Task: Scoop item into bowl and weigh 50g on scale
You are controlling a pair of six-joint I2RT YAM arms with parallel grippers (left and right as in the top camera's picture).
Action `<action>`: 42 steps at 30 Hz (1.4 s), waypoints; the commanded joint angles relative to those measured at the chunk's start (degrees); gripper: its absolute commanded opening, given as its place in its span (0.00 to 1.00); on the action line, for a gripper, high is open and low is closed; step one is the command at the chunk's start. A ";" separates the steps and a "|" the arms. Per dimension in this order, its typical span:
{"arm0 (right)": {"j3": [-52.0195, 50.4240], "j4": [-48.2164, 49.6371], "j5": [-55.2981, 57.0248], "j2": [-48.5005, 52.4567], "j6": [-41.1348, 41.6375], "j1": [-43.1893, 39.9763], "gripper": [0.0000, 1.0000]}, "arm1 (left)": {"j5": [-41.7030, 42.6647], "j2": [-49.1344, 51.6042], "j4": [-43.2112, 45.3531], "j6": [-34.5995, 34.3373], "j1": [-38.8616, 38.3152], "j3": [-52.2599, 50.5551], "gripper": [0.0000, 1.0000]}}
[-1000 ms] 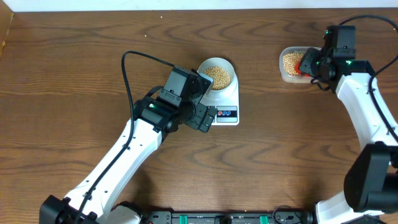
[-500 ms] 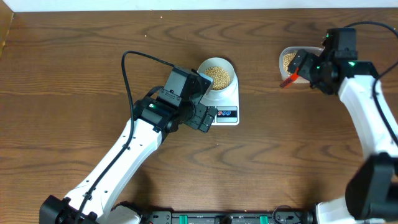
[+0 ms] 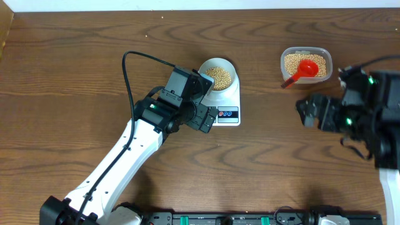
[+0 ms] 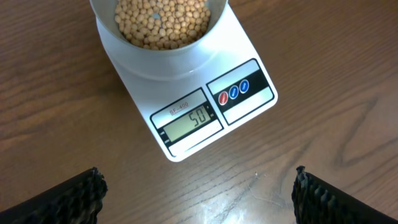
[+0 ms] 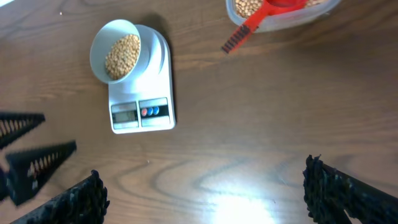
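Beans [image 4: 163, 22]: heaped in the bowl [image 4: 149, 53], which is seated on the scale [image 4: 245, 74]; more are left in the clear tub [image 3: 305, 64].
Worktop [image 3: 75, 75]: wood-grained; scale set near its middle, tub well apart toward the right arm's side.
Left tool [image 4: 199, 193]: spread wide, empty, poised over the scale's front edge.
Right tool [image 5: 205, 186]: spread wide, empty, apart from the tub.
Red scoop [image 3: 302, 70]: laid in the tub, handle over the rim.
Display [image 4: 189, 121]: a figure like 50 is shown.
Step in hand: weighing is judged complete.
Next move: no further scooping appears to be needed; the arms could be drawn clear without the scale being nudged.
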 commanded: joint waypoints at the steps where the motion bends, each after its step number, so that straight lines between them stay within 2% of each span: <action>1: -0.04 -1.86 3.98 -4.37 -2.21 -0.24 0.99 | 0.46 -0.52 -0.02 0.37 0.31 0.07 0.98; 6: -0.57 -4.92 8.11 -10.12 -2.23 -0.24 0.99 | 0.46 -0.52 -0.02 0.37 0.31 0.07 0.98; 10: -4.37 -1.44 11.19 -14.45 -2.51 -0.02 0.99 | 0.46 -0.52 -0.02 0.37 0.31 0.07 0.98; 15: -24.22 23.85 10.73 -26.05 -10.78 -2.49 0.99 | 0.46 -0.52 -0.02 0.37 0.31 0.07 0.98; 18: -36.46 37.03 10.75 -33.29 -12.44 -2.49 0.99 | 0.46 -0.52 -0.02 0.39 0.31 0.07 0.98; 26: -62.77 58.47 10.73 -50.31 -15.93 -2.49 0.99 | 0.46 -0.52 -0.02 0.39 0.31 0.07 0.98; 34: -75.08 63.93 8.17 -58.51 -15.91 -2.49 0.99 | 0.46 -0.52 -0.02 0.39 0.31 0.07 0.98; 42: -75.71 65.57 8.13 -59.47 -15.89 -2.47 0.99 | 0.46 -0.52 -0.02 0.39 0.31 0.07 0.98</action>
